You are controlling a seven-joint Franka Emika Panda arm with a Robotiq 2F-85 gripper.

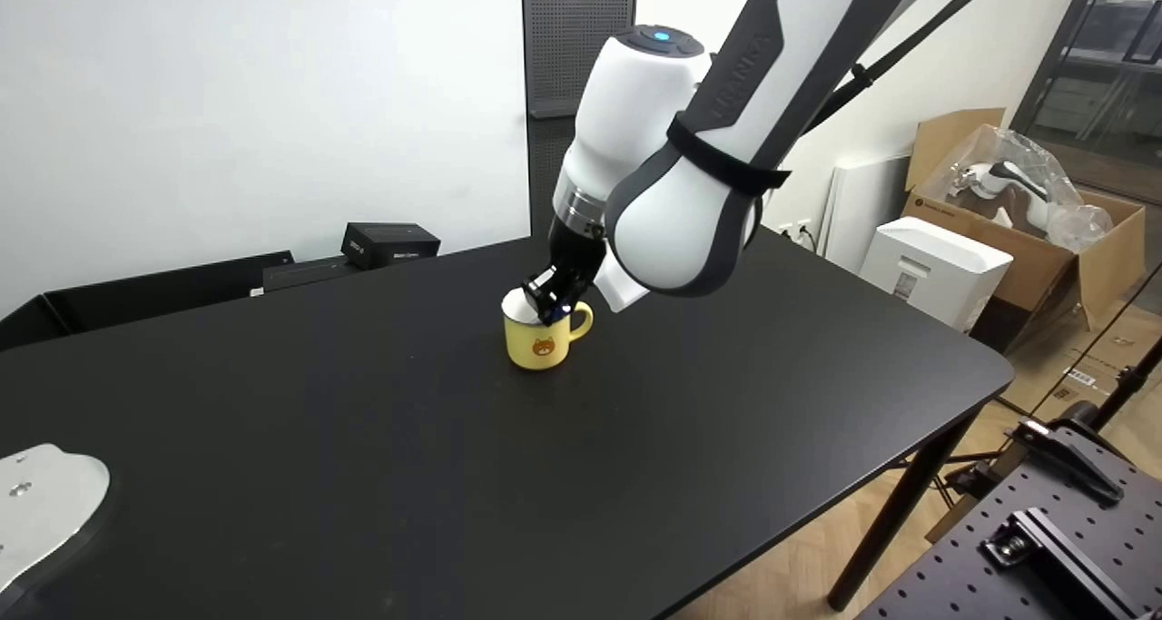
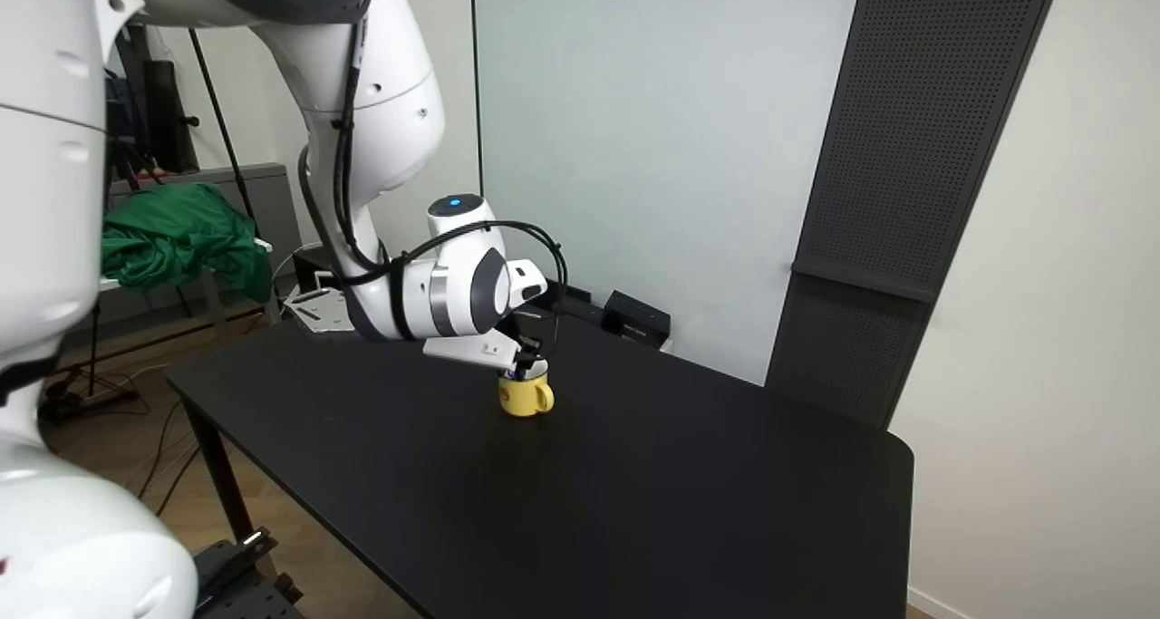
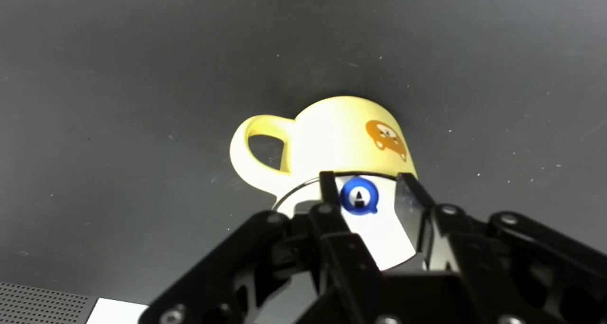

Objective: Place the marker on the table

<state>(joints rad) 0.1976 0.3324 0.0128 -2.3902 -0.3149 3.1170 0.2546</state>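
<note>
The marker (image 3: 359,197) stands in the yellow mug (image 3: 341,134), its round blue end facing the wrist camera. Its lower part is hidden. A bit of its blue shows at the mug's rim in both exterior views (image 1: 563,311) (image 2: 510,374). The mug stands upright on the black table (image 1: 363,475) in both exterior views (image 1: 536,346) (image 2: 524,398). My gripper (image 3: 366,177) is open at the mug's mouth. Its fingers stand on either side of the marker, which is close to the left finger in the wrist view and clearly apart from the right one.
A small black box (image 1: 390,244) and dark trays (image 1: 172,284) sit along the table's far edge by the wall. A white metal plate (image 1: 45,502) lies on the table, also visible in an exterior view (image 2: 322,309). The mug's handle (image 3: 242,148) sticks out left in the wrist view.
</note>
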